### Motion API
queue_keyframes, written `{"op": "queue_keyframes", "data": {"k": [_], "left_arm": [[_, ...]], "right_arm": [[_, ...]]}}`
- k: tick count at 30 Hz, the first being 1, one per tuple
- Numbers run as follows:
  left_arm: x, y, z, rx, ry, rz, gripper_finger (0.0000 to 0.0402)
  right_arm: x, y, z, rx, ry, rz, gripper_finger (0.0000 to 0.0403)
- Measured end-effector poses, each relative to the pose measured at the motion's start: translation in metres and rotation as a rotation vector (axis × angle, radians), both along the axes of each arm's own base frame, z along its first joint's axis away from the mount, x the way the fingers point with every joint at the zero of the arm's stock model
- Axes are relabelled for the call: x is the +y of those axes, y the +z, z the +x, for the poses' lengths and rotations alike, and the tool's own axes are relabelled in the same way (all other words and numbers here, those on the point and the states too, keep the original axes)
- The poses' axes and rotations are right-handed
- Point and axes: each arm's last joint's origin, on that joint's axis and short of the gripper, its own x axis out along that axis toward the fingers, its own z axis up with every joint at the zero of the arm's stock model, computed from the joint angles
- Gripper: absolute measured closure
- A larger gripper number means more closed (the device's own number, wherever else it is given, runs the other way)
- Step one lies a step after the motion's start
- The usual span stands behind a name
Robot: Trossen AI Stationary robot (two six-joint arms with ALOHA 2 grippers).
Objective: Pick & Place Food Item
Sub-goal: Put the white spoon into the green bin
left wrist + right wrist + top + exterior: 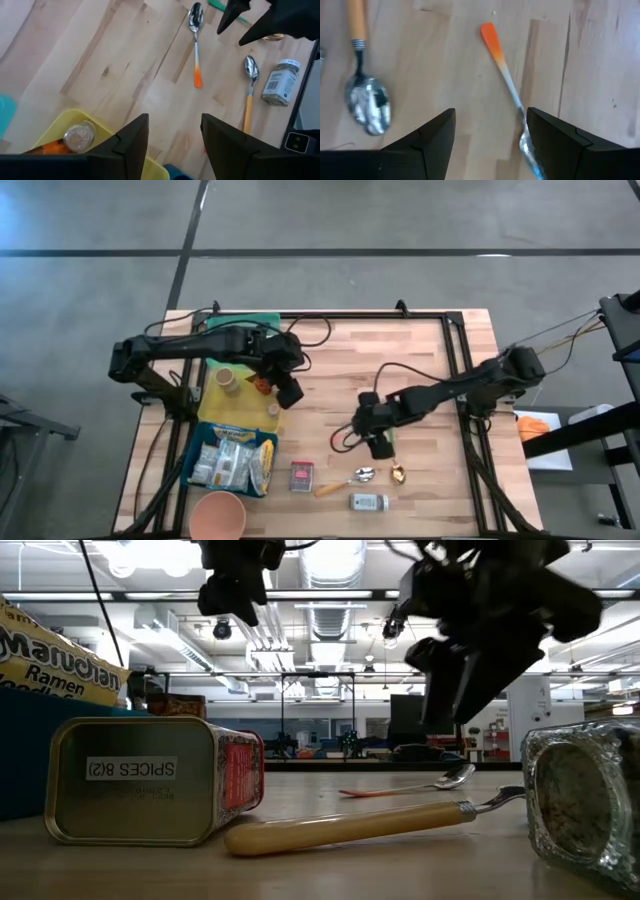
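Hovering over the yellow tray (215,412) on the worktop's (330,370) left side, the left tool (290,392) has its fingers (131,142) spread with nothing between them. An orange food item (262,386) lies in that tray beside a small jar (79,136). Below sit a noodle packet (232,462), a pink cup (218,516) and a spice tin (302,476). Farther right, the right tool (381,446) hangs released above 2 spoons: a wooden-handled spoon (366,95) and an orange-tipped spoon (507,85). A glass spice jar (369,502) lies near the front edge.
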Motion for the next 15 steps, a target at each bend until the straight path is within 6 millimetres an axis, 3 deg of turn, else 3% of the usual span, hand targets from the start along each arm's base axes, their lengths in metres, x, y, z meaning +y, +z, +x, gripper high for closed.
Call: {"op": "queue_keyframes", "data": {"k": [6, 15], "left_arm": [[0.000, -0.003, -0.005, 0.044, -0.007, 0.000, 0.0211], [-0.001, -0.023, -0.010, 0.122, 0.003, -0.013, 0.0211]], "right_arm": [[-0.013, -0.014, 0.014, 0.052, 0.058, 0.030, 0.0170], [-0.041, -0.026, 0.019, 0.086, 0.058, 0.025, 0.0267]]}}
